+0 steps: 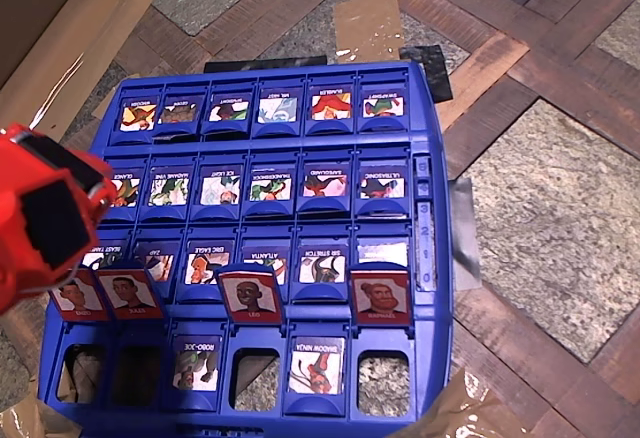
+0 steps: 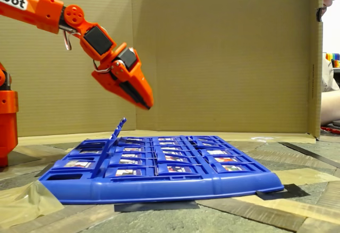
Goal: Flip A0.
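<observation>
Blue game board [image 1: 430, 258] holds four raised red portrait tiles [image 1: 381, 295] — others flat.

Makeshift robot test rig: brown cardboard backdrop wall [image 2: 223, 52] at 12 o'clock, w/ taped patchwork floor mat [image 1: 560, 198].

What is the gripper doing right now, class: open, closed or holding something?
Gripper: looks closed and holds nothing, hanging in the air above the blue game board, clear of its tiles.
</observation>
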You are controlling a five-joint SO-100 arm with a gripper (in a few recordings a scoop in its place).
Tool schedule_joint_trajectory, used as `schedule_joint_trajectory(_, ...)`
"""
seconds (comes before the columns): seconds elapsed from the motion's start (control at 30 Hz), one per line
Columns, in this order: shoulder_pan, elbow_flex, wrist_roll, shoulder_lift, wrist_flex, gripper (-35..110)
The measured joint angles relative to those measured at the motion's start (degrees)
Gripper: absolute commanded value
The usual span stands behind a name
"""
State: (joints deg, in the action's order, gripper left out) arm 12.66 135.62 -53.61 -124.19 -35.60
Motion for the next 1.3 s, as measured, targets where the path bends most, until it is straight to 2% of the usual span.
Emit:
schedule_joint_trajectory(0.17, 0.0, -3.2, -2.5, 3.3, -3.7, 0)
schedule_joint_trajectory(0.47, 2.9, -8.0, -10.4, 11.5, -4.0, 0)
schedule_joint_trajectory(1.07, 5.8, -8.2, -12.0, 15.6, -2.0, 0)
schedule_joint_trajectory(1.3, 6.9, -3.6, -11.9, 11.0, -1.6, 0)
